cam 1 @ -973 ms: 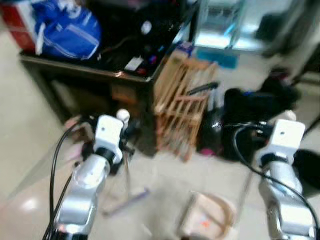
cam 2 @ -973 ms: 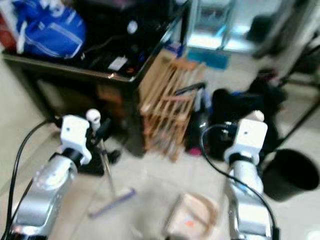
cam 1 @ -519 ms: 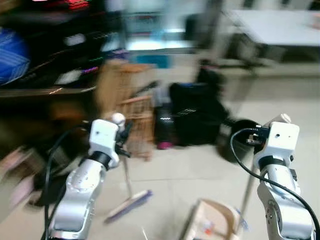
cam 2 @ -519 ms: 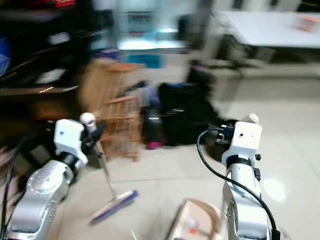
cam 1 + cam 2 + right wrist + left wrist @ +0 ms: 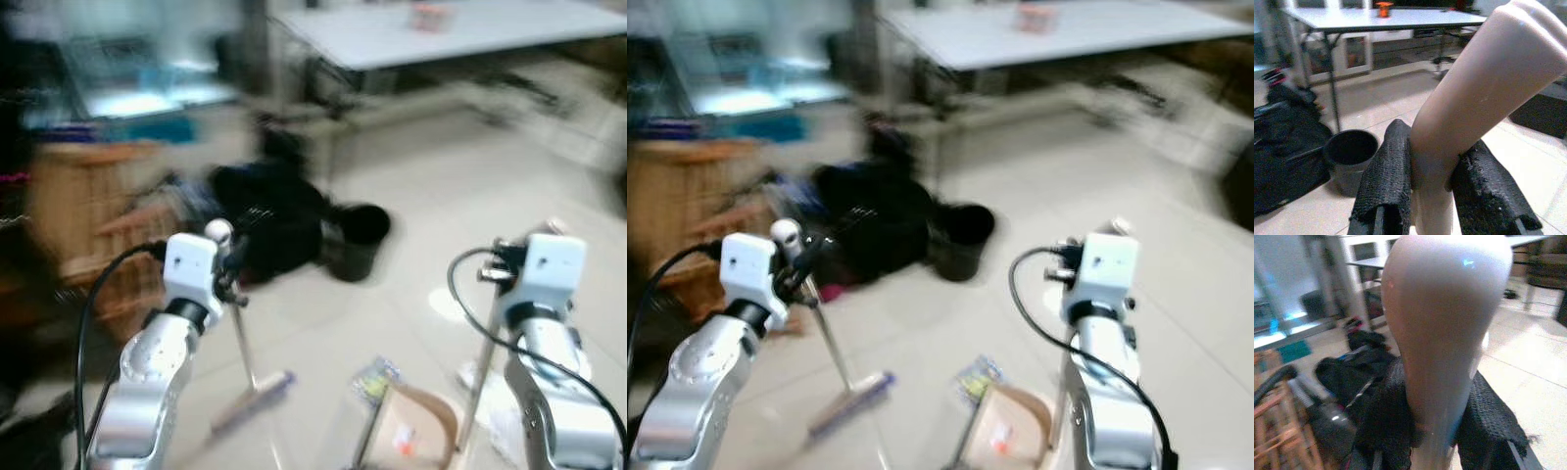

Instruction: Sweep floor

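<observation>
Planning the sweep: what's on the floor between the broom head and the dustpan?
A small colourful wrapper lies between the broom head and dustpan in the left eye view; otherwise bare tile.

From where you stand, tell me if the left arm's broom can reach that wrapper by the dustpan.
Probably yes. The left gripper holds the broom, whose head rests on open floor beside the wrapper near the dustpan; nothing lies between them.

Pale cream broom handle (image 5: 1442,333), black bin (image 5: 962,238), white table (image 5: 1058,29), tan dustpan (image 5: 416,431)
</observation>
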`<state>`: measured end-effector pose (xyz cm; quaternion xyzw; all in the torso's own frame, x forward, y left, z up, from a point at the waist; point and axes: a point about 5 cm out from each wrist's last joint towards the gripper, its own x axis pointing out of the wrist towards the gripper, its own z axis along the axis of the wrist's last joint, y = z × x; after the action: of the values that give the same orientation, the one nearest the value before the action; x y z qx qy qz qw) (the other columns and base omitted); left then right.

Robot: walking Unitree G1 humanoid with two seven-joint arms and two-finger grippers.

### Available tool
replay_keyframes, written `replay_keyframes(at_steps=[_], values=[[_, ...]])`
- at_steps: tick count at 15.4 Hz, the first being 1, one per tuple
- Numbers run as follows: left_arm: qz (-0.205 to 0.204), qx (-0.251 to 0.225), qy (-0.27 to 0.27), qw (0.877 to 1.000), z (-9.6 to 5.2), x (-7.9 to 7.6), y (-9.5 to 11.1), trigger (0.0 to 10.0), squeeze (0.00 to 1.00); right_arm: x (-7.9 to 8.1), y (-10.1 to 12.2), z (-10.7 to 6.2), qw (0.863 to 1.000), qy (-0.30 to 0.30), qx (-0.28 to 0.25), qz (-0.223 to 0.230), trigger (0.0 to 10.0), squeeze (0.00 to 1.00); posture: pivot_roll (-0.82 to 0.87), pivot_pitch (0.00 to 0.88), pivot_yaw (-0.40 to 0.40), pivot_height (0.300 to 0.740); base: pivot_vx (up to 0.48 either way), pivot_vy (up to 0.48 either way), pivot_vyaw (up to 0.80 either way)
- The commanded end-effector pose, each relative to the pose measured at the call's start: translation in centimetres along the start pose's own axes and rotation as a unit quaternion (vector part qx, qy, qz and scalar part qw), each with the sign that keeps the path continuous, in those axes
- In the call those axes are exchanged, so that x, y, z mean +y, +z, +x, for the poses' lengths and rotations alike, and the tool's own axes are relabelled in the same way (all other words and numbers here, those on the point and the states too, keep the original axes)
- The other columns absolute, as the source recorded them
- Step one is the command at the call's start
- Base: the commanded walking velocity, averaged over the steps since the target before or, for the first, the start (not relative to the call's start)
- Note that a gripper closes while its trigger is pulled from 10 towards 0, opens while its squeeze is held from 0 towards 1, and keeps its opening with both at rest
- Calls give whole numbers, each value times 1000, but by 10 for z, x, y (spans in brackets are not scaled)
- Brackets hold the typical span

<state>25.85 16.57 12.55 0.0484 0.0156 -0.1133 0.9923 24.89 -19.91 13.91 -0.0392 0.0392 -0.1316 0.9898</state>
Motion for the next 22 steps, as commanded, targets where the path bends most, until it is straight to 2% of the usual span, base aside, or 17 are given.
replay_keyframes(at_steps=[1, 6, 9, 16, 18, 19, 22], values=[[5, -17, 0, 1000, 1, 0, 9, 10000, 0, -2, 3, 0, 1000, -5, -2, -3, 10000, 0, -15, 7, 17, 740, 0, 0, -800], [3, -13, 3, 1000, -2, 5, 9, 10000, 0, -2, 1, -3, 1000, 1, 11, 2, 10000, 0, -5, 8, 15, 740, 0, 61, -800], [8, -12, 5, 1000, -3, 9, 9, 10000, 0, 3, -1, -5, 1000, 10, 16, 4, 10000, 0, 4, 2, 14, 740, 0, 420, -800], [13, -12, -1, 1000, -1, 10, 9, 10000, 0, 4, -4, -6, 1000, 14, 22, 6, 10000, 0, 4, 0, 19, 740, 0, 469, -800], [17, -11, -7, 1000, -1, 10, 9, 10000, 0, 4, -6, -7, 1000, 11, 27, 5, 10000, 0, 4, 0, 24, 740, 0, 472, -294], [17, -13, -10, 1000, 0, 9, 10, 10000, 0, 3, -7, -7, 999, 7, 30, -10, 10000, 0, 4, 0, 33, 740, 0, 454, 0], [48, -22, -22, 998, 1, 7, 14, 10000, 0, 5, -3, -6, 1000, 7, 16, 1, 10000, 0, 7, 5, 37, 740, 0, -320, 0]])
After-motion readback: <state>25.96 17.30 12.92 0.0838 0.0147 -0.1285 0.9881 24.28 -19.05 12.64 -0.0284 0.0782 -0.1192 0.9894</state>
